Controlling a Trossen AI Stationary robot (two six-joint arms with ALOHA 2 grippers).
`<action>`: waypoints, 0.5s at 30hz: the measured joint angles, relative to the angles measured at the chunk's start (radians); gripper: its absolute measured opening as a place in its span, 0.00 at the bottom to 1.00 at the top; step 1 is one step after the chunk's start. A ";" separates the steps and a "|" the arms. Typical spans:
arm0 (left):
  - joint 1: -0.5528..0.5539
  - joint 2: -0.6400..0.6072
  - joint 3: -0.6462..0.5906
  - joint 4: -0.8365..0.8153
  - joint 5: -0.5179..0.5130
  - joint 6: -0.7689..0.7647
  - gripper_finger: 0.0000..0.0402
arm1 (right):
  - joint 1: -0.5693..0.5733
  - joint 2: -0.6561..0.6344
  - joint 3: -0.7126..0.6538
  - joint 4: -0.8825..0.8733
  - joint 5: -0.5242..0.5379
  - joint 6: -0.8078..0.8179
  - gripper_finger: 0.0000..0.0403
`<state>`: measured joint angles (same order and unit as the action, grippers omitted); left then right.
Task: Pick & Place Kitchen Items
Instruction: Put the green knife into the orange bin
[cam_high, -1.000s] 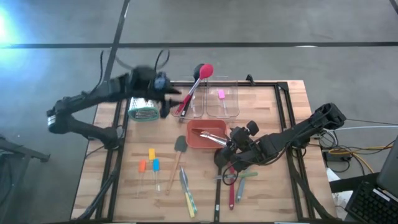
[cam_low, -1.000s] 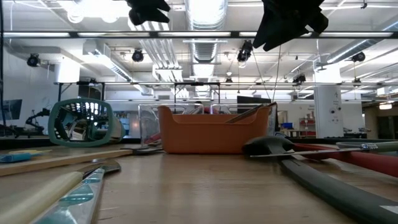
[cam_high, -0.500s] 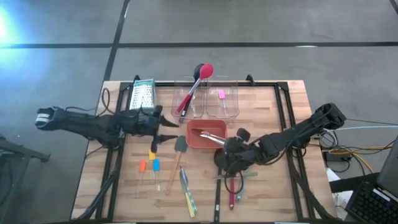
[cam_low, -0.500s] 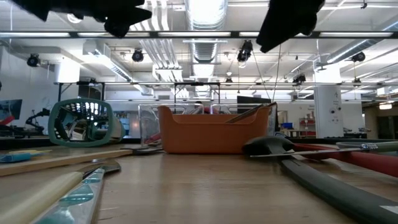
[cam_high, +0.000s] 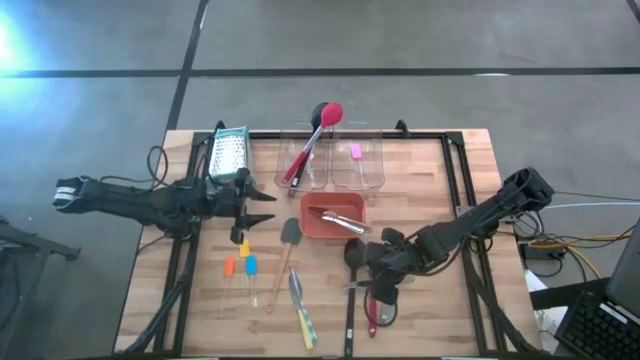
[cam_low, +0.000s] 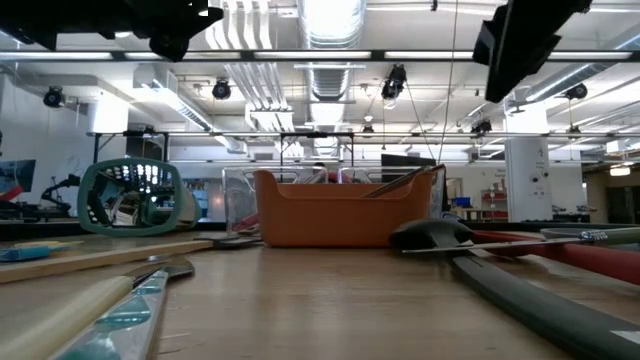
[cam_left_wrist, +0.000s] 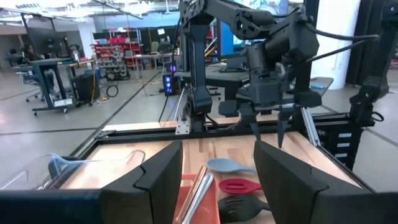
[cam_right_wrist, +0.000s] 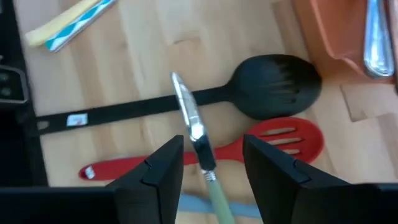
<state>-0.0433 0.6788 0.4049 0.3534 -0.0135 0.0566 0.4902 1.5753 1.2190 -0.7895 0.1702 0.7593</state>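
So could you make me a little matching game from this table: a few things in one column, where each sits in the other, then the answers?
Things:
1. box grater
2. red spoon
3. black slotted spoon
4. blue piece

Places:
A. next to the orange and yellow pieces
B. leaning in a clear tub
C. far left corner of the table
D. flat on the wood beside the red slotted spatula

Pairs: 1-C, 2-B, 3-D, 4-A

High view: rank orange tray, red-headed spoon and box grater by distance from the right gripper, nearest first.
From the right gripper, near the table's front right:
1. Orange tray, table centre.
2. Red-headed spoon, far edge, leaning out of a clear tub.
3. Box grater, far left.
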 joint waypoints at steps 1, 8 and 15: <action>0.000 0.000 0.000 -0.003 0.000 0.000 0.51 | 0.009 0.003 0.000 0.002 0.000 0.005 0.38; 0.000 0.002 0.000 -0.022 0.000 -0.002 0.51 | 0.058 0.028 -0.014 -0.021 -0.014 0.103 0.37; 0.000 0.004 0.000 -0.036 0.002 -0.004 0.51 | 0.080 0.087 -0.046 -0.014 -0.017 0.132 0.37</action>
<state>-0.0429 0.6827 0.4046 0.3178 -0.0120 0.0528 0.5702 1.6626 1.1731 -0.8038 0.1530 0.8909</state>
